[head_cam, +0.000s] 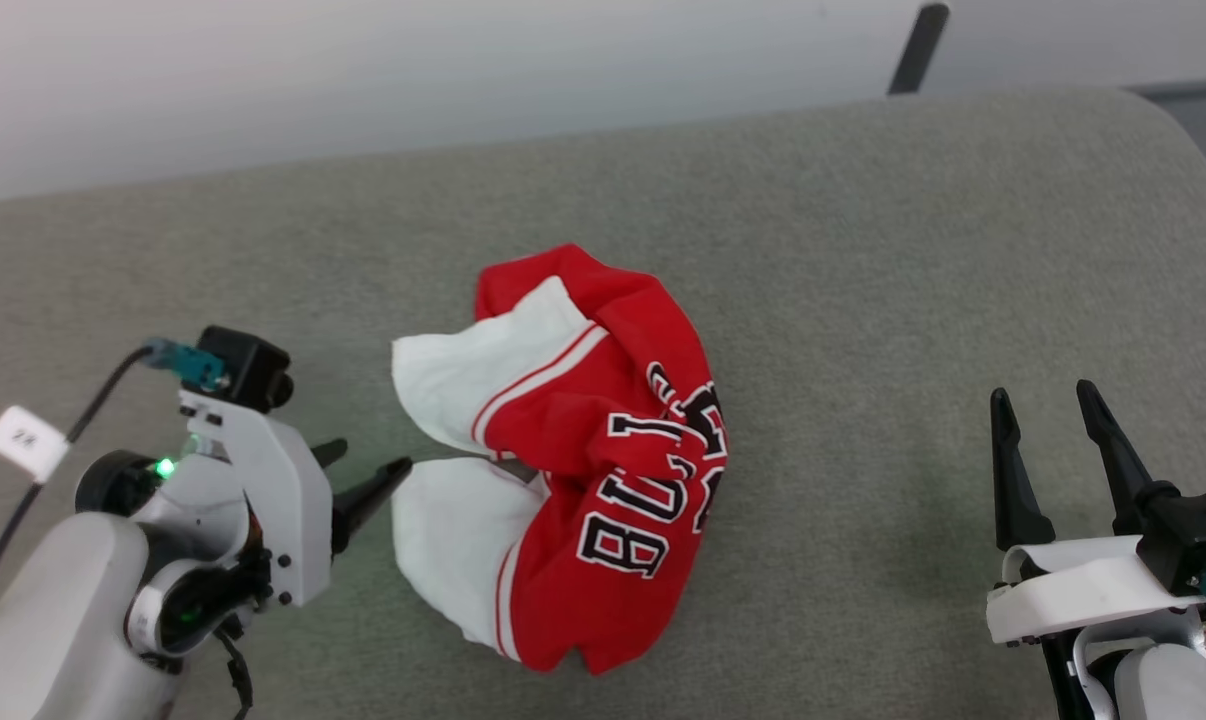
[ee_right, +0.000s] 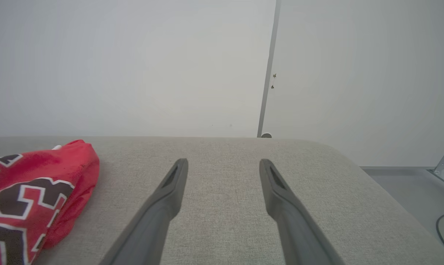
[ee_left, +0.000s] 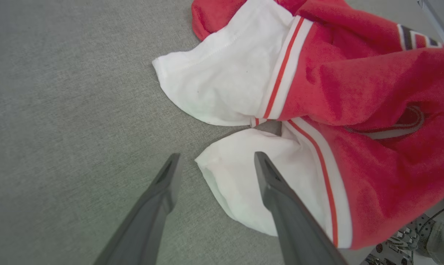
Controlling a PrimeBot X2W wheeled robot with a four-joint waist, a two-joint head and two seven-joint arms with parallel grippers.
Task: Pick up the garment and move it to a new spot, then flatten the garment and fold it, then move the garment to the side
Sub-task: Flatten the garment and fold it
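Two spread wide, empty: left gripper [head_cam: 369, 460], right gripper [head_cam: 1041, 392] | garment [head_cam: 603, 400] crumpled on grey fabric surface [head_cam: 863, 250] | white wall [head_cam: 463, 70] behind

1. You are working in what looks like a bare robotics lab or test room.
2. Evidence: plain white wall panels [ee_right: 133, 66], a grey fabric-covered table [head_cam: 863, 200], and a grey floor [ee_right: 402, 187] with a loose cable [ee_right: 441, 230].

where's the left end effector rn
In the head view, the left end effector is at lower left, open and pointing at the nearer white sleeve of the crumpled garment in the middle of the grey surface.
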